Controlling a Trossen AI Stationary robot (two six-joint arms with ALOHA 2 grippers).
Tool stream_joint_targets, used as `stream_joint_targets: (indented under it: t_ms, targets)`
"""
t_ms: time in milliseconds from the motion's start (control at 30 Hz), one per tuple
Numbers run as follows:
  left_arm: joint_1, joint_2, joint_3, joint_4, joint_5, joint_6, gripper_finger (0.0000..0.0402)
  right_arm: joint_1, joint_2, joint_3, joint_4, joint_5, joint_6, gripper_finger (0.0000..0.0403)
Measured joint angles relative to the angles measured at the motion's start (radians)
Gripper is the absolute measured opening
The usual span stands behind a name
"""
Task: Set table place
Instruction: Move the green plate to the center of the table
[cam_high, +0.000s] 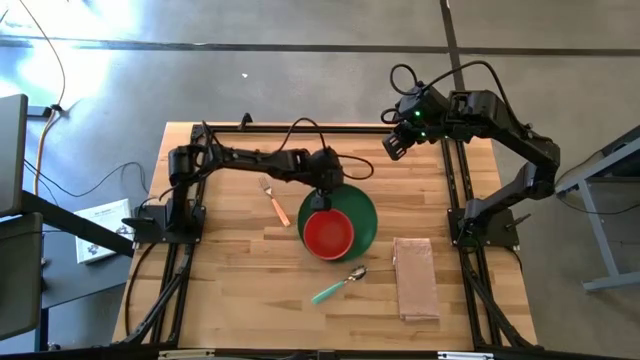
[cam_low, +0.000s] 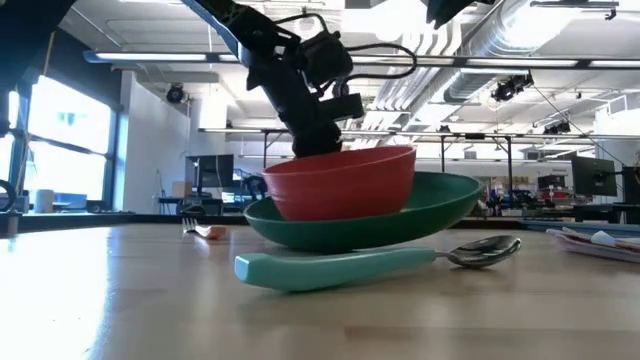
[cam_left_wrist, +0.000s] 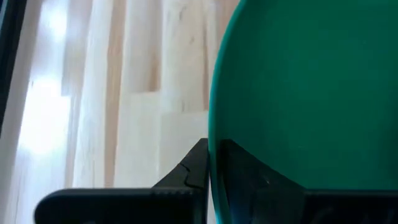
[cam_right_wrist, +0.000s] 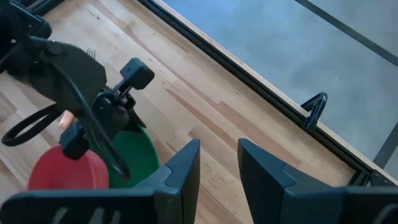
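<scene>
Table (cam_high: 230, 300) planks of light wood, framed by a black rail, carry the whole place setting, gathered toward the middle and the right-hand side in the high view. Largest of the pieces is the round green plate (cam_high: 366, 215), which in the low view sits tilted, one side lifted off the wood. The left gripper (cam_high: 326, 190) is clenched on its far rim; the left wrist view shows a dark finger on either side of the plate's edge. The red bowl (cam_high: 329, 234) rides in the plate, off-centre toward its near side.

The main risk, as a judgement, comes from that tilt: with the plate pinched by a thin rim and loaded with the bowl, a quick lift or drag could let the rim slip from the fingers, or slide the bowl out over the low edge. A drop would likely land on the teal-handled spoon (cam_high: 338, 284), which lies just in front of the plate, and knock it askew. A sweep to the left could also catch the orange-handled fork (cam_high: 277, 204), lying near the plate.

The folded pinkish-beige napkin (cam_high: 416, 278) lies flat to the right, apart from the plate and out of harm's way. The right gripper (cam_high: 395, 146) hangs over the far right corner, its fingers parted and holding nothing, well away from the setting.
</scene>
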Motion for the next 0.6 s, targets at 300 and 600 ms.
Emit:
stream_joint_targets:
  t_ms: [300,600]
  targets:
    - [0.005,0.018,0.0,-0.06,-0.012,-0.009,0.0022,0.0,0.0,0.0,0.0,-0.009,-0.007,0.0099]
    - [0.004,0.048,0.0,-0.081,0.022,-0.018,0.0022,0.0,0.0,0.0,0.0,-0.022,-0.011,0.0099]
